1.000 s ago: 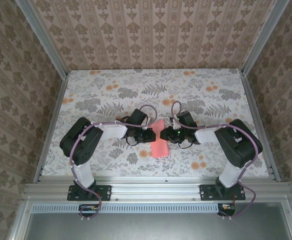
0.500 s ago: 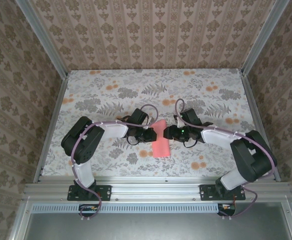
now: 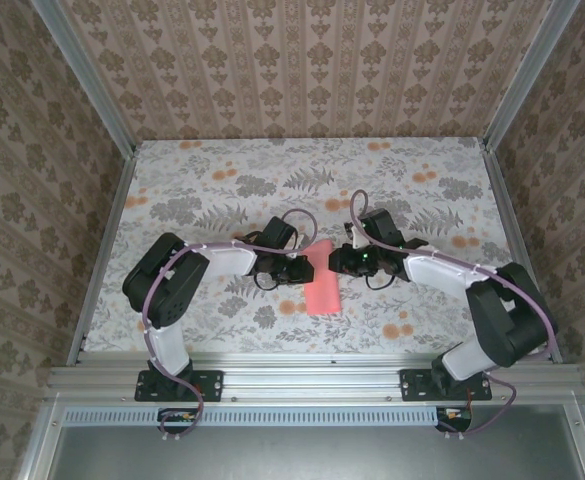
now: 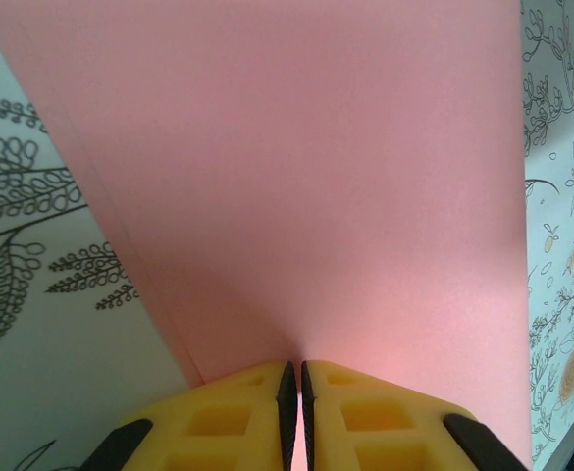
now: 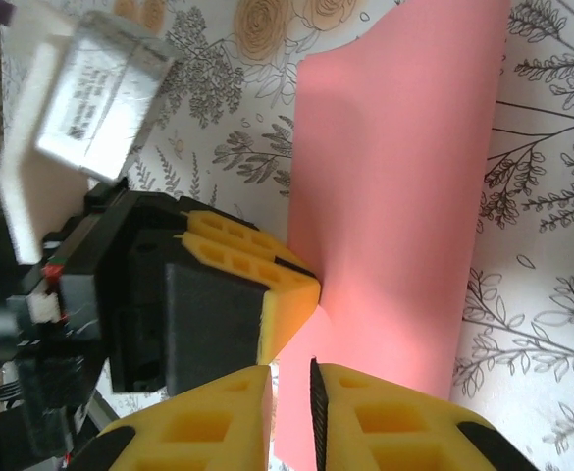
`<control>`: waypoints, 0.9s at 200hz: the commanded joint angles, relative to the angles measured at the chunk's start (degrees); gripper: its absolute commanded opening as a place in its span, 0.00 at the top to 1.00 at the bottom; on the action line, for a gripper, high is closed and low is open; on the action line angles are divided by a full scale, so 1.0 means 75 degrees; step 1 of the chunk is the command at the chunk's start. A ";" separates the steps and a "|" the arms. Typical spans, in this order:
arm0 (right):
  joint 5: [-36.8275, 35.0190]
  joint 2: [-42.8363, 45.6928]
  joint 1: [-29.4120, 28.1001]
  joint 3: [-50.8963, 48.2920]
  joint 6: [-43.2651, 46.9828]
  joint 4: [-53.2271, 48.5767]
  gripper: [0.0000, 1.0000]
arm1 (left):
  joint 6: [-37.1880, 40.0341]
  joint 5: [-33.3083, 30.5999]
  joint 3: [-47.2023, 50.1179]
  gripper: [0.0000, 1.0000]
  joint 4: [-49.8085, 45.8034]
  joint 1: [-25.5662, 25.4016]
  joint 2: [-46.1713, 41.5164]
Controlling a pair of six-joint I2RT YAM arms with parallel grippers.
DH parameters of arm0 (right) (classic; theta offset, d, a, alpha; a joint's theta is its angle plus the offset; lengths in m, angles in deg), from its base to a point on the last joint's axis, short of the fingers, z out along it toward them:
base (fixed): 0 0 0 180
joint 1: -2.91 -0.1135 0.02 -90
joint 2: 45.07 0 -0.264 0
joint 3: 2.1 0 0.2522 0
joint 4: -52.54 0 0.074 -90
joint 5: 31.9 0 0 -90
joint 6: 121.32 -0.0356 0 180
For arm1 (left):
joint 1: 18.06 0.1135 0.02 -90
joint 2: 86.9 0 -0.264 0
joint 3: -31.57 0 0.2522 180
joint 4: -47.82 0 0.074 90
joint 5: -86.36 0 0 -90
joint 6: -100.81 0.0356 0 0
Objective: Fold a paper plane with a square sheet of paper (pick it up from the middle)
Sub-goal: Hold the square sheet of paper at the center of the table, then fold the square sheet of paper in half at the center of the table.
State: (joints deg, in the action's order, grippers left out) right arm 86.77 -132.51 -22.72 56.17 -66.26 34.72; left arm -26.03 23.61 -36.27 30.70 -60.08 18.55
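Salmon-pink sheet of paper [image 3: 323, 287] sits mid-table between the two arms, toward the near edge; from above it reads as a narrow upright strip rather than a full square, upper end slightly tilted. It is surrounded by the grey-leaf and orange-flower print of the table [image 3: 222, 190]. The left gripper [image 3: 307, 268] comes in from the left and meets the strip's left edge. In the left wrist view the left gripper [image 4: 293, 378] has its yellow fingers [image 4: 228, 402] pressed together with only a hairline seam between them. The paper [image 4: 296, 177] rises straight out of that seam, so this claw is clamped on the sheet. A faint second edge runs just inside the paper's left border. The right gripper [image 3: 334, 262] reaches in from the right to the strip's upper right edge, close to the left one. In the right wrist view the paper [image 5: 394, 196] bulges up from the print, and the left gripper [image 5: 311, 291] bites its long side. The right gripper [image 5: 291, 392] has its jaws a little apart with nothing inside the gap. Brown patterned walls [image 3: 302, 60] enclose the table.
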 commanded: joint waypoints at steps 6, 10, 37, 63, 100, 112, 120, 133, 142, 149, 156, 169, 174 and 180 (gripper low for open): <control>0.0429 -0.0555 0.0042 0.0280 -0.0122 0.0392 0.80 | 0.0268 -0.0557 0.0193 0.84 -0.0513 -0.0065 0.0400; 0.0459 -0.0659 0.0042 0.0318 -0.0112 0.0410 0.81 | 0.0276 -0.0560 0.0193 0.84 -0.0514 -0.0066 0.0402; 0.0356 -0.1018 0.0051 0.0517 0.0132 0.0198 0.81 | 0.0313 -0.0580 0.0187 0.84 -0.0572 -0.0056 0.0378; 0.0189 -0.1306 0.0089 0.0696 0.0425 -0.0127 0.81 | 0.0330 -0.0587 0.0191 0.84 -0.0589 -0.0046 0.0389; 0.0034 -0.1484 0.0147 0.0781 0.0668 -0.0362 0.81 | 0.0341 -0.0600 0.0198 0.84 -0.0597 -0.0021 0.0443; 0.0003 -0.1548 0.0159 0.0821 0.0743 -0.0434 0.81 | 0.0340 -0.0592 0.0190 0.84 -0.0608 -0.0014 0.0471; 0.0014 -0.1591 0.0171 0.0837 0.0772 -0.0449 0.81 | 0.0342 -0.0597 0.0185 0.84 -0.0609 -0.0013 0.0471; 0.0010 -0.1658 0.0178 0.0850 0.0813 -0.0464 0.81 | 0.0341 -0.0609 0.0182 0.84 -0.0608 -0.0011 0.0483; -0.0022 -0.1705 0.0194 0.0850 0.0848 -0.0467 0.81 | 0.0348 -0.0598 0.0180 0.84 -0.0607 -0.0008 0.0483; -0.0047 -0.1734 0.0194 0.0861 0.0876 -0.0480 0.81 | 0.0348 -0.0592 0.0190 0.85 -0.0608 -0.0008 0.0484; -0.0060 -0.1758 0.0204 0.0861 0.0913 -0.0500 0.81 | 0.0351 -0.0591 0.0180 0.84 -0.0616 -0.0011 0.0494; -0.0076 -0.1816 0.0217 0.0882 0.0953 -0.0526 0.81 | 0.0359 -0.0597 0.0194 0.85 -0.0607 0.0003 0.0495; -0.0085 -0.1841 0.0218 0.0896 0.0971 -0.0542 0.81 | 0.0359 -0.0597 0.0206 0.85 -0.0613 0.0003 0.0494; -0.0102 -0.1856 0.0223 0.0908 0.0996 -0.0566 0.81 | 0.0366 -0.0597 0.0204 0.85 -0.0619 0.0008 0.0495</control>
State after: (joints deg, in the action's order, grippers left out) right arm 87.27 -144.62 -21.54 61.24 -60.88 32.51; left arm -25.38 23.61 -36.27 30.66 -60.08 18.55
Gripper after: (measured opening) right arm 0.188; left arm 0.155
